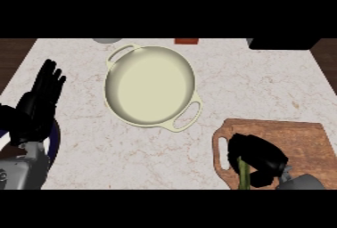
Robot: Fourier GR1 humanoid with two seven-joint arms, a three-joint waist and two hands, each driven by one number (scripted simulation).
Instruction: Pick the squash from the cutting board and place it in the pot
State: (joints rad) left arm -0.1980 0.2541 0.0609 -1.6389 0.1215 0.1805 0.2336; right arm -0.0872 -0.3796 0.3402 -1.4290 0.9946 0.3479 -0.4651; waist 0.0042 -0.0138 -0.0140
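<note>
Curling round the green squash (pixel 244 173), the right hand's (pixel 262 155) fingers are clamped on it, and only a thin strip shows beneath the black palm. That's over the left end of the wooden cutting board (pixel 306 142). The cream pot (pixel 110 84), 2 handles, stands well apart up-left. The left hand (pixel 39 100) rests at the left edge, fingers straight.

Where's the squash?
The squash is at the head view's lower right, on the cutting board, mostly hidden under the right hand curled round it; the pot sits up-left.
</note>
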